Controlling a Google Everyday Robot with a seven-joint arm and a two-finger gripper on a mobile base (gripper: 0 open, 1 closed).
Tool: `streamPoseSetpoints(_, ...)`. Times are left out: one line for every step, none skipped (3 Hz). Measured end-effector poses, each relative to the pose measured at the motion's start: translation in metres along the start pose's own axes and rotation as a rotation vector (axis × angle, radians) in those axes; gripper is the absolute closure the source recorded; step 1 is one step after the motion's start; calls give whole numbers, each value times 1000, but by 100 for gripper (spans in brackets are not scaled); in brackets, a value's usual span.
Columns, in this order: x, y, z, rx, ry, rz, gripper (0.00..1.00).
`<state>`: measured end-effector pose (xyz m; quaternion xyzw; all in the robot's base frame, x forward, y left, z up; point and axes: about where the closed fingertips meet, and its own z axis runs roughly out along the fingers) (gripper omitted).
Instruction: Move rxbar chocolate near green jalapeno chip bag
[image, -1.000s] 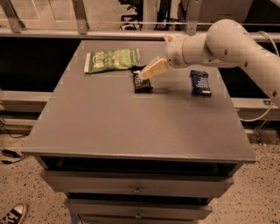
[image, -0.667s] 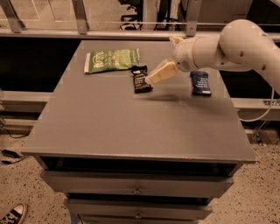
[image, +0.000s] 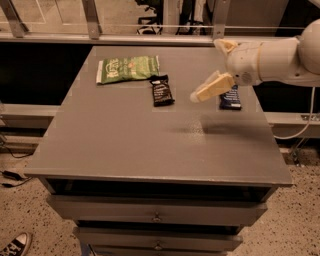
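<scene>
The rxbar chocolate, a small black wrapper with white text, lies flat on the grey table, just right of and below the green jalapeno chip bag. The chip bag lies flat at the table's far left. My gripper hangs above the table to the right of the rxbar, apart from it, with nothing in it. Its cream fingers point down-left, and its shadow falls on the table below it.
A dark blue bar wrapper lies at the table's right side, partly behind my gripper. My white arm reaches in from the right. Drawers sit under the table top. A rail and chairs stand behind.
My gripper has drawn back from the rxbar, moving right and upward. The rxbar stays lying next to the chip bag.
</scene>
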<state>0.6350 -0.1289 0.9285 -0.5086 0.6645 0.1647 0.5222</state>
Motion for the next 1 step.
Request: streamPoseSetpoints(1, 6, -4, -21, 1, -2, 0)
